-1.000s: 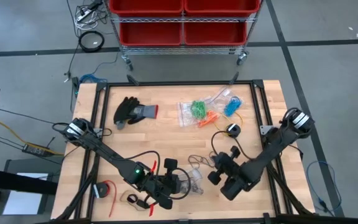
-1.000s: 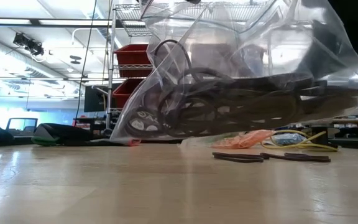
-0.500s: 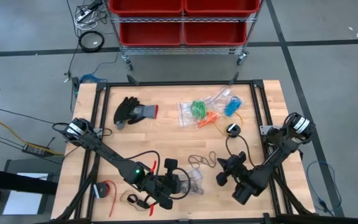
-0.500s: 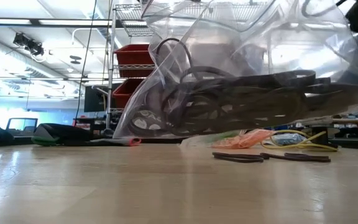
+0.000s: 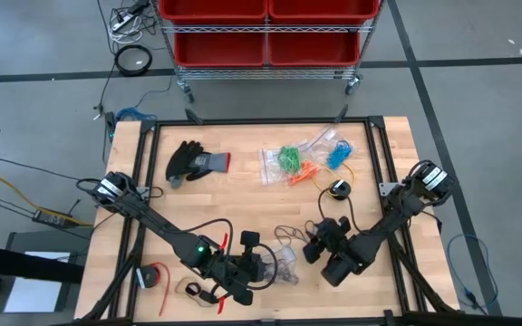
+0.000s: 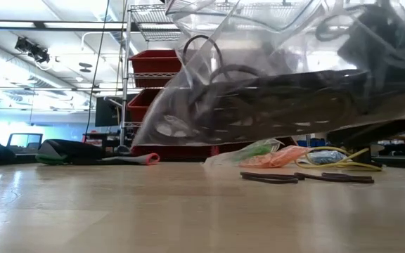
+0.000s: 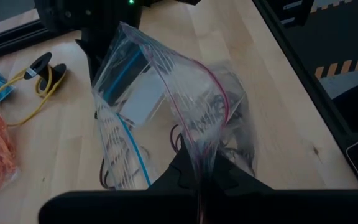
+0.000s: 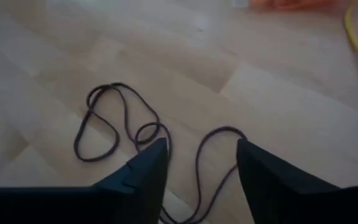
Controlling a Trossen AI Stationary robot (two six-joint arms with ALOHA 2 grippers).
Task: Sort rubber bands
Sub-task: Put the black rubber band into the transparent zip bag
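From above, the left gripper (image 5: 265,264) sits at the near middle of the desk (image 5: 234,195), its jaws pinched on the top edge of a clear bag (image 5: 285,262). The left wrist view shows what the high view hides: the bag (image 7: 185,106) has a pink zip line, hangs open, and holds dark bands (image 7: 229,140). The low view sees it from the side, the bag (image 6: 294,77) lifted off the desk with black loops piled inside.

The right gripper (image 5: 320,246) is just beside the bag, low over the desk. Only its wrist view shows the jaws clearly: they stand apart with nothing between them, over a thin dark band (image 8: 123,134) lying loose on the wood.

At the far side lie bags of green bands (image 5: 288,159), orange bands (image 5: 304,171) and blue bands (image 5: 337,156), a yellow cable (image 5: 326,186) near them, and a black glove (image 5: 196,162) to the left. The low view adds two flat black bands (image 6: 304,177) on the desk.
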